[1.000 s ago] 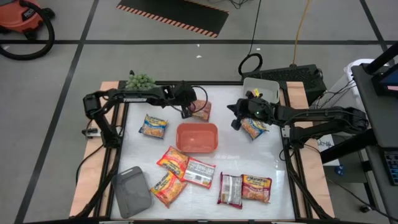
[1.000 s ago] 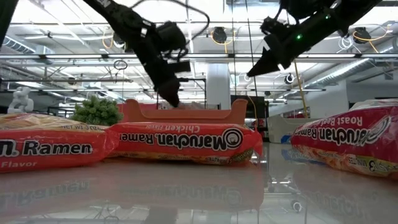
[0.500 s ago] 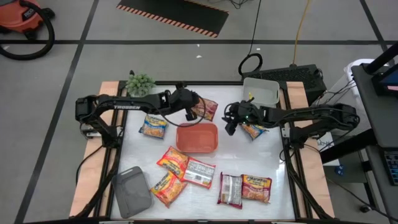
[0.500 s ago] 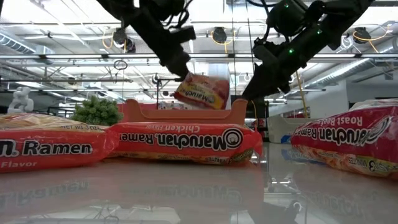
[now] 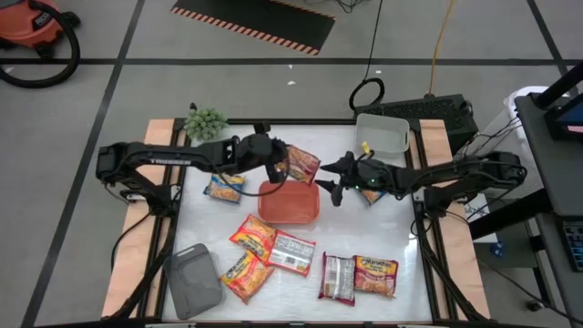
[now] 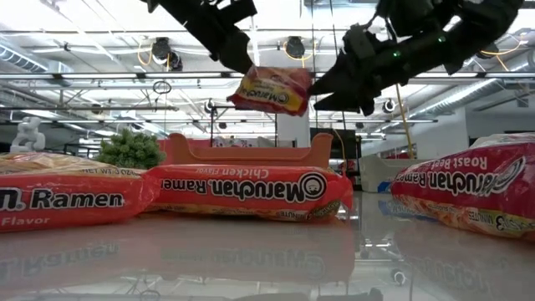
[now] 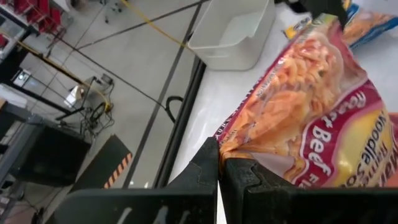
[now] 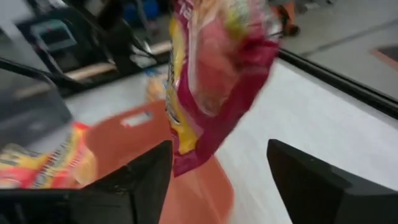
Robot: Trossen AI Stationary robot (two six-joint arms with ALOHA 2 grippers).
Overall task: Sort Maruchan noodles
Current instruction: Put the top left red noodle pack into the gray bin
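Observation:
A red-pink Maruchan packet point(image 5: 302, 164) hangs in the air over the far rim of the red tray point(image 5: 290, 206). My left gripper point(image 5: 278, 167) is shut on it. In the left wrist view the packet point(image 7: 311, 106) stretches away from the shut fingers. My right gripper point(image 5: 330, 187) stands open just right of the packet. In the right wrist view the packet point(image 8: 211, 74) hangs ahead between the two spread fingers, and I see no touch. A blue-yellow packet point(image 5: 372, 192) lies flat on the table under the right arm. My left gripper pinches the red-pink packet by its crimped edge near a corner point(image 7: 229, 144) between its two shut fingers. The fingers come slanting down from the table's left. The packet sticks out beyond them, tilted, lifted clear of the table and of the tray point(image 6: 251, 150).
Several more packets lie flat: a blue-yellow one point(image 5: 224, 185) at the left, orange ones point(image 5: 253, 237) point(image 5: 244, 273), a white-backed one point(image 5: 292, 252), and two at the near right point(image 5: 338, 278) point(image 5: 376, 274). A grey tray point(image 5: 193, 280) lies near left, a clear tray point(image 5: 383, 134) far right, a small plant point(image 5: 206, 121) far left.
My left gripper has lifted the red-pink packet off the table's far part and carried it up and toward the right, over the red tray's far rim. My right gripper has opened, tipped and moved toward the table's left, toward the packet.

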